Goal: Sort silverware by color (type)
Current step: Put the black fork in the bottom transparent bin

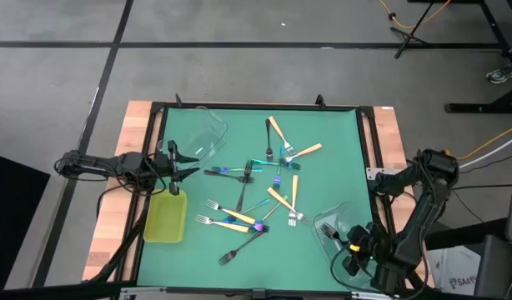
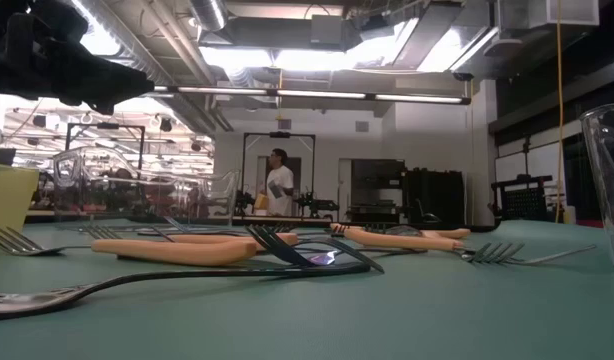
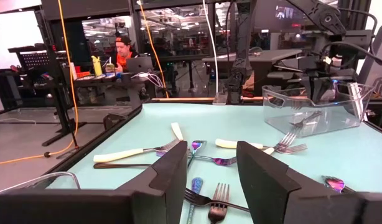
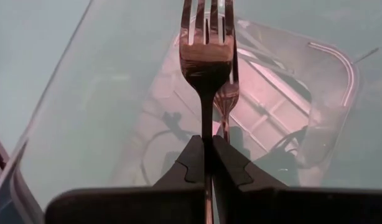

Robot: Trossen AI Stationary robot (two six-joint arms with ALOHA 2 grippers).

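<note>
While most of the silverware [image 1: 256, 196] lies scattered across the middle of the green mat [image 1: 323, 150], a mix of orange-handled, dark and iridescent forks, one dark fork [image 4: 206, 46] is pinched by its handle in the right gripper [image 4: 208, 163], fingers clenched on it, tines pointing away from the wrist. It hangs over the clear plastic tub [image 1: 338, 229] at the mat's near right corner, where another fork already seems to lie. To do this drop well, the tines should probably clear the tub's wall and sit low inside before the fingers let go, so the fork does not bounce out. The left gripper [image 1: 183, 163] waits at the mat's left edge, fingers spread and empty, just beside a yellow-green tray [image 1: 166, 218] and a second clear tub [image 1: 204, 132].
</note>
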